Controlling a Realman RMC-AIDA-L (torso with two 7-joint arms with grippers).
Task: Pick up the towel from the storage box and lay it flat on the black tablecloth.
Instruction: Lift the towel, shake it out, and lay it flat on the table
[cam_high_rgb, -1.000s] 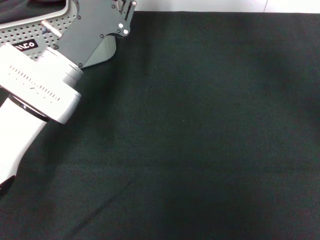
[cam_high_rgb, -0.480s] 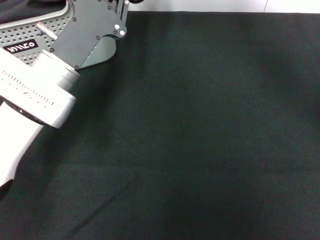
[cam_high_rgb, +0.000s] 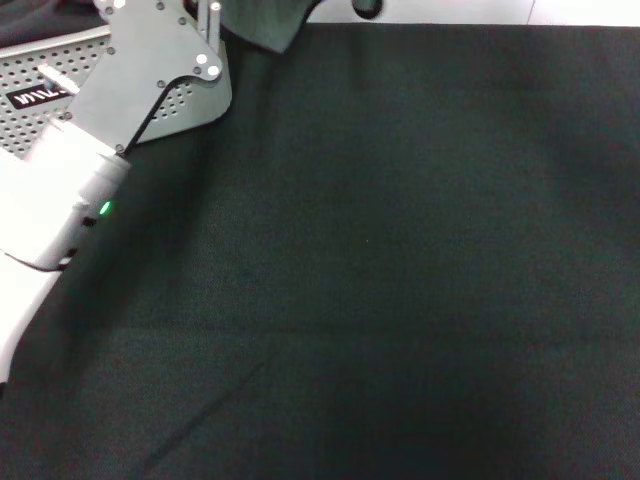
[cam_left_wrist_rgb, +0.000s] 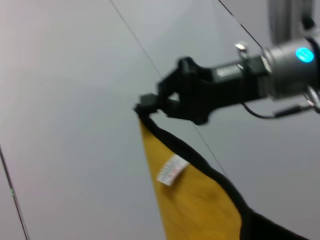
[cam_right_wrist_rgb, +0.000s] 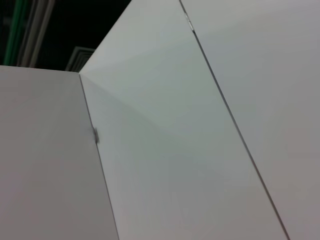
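Head view showed the left gripper (cam_high_rgb: 205, 15) above the perforated light grey plastic storage box (cam_high_rgb: 55, 65), and the lifted grey-green-and-yellow terry towel (cam_high_rgb: 262, 25). In the left wrist view the right gripper (cam_left_wrist_rgb: 150, 102) had its fingers pinched on a towel corner; the left fingers' state couldn't be told. Next, I judged: spread it over the plain black woven tablecloth (cam_high_rgb: 400, 270). The box label was unreadable.
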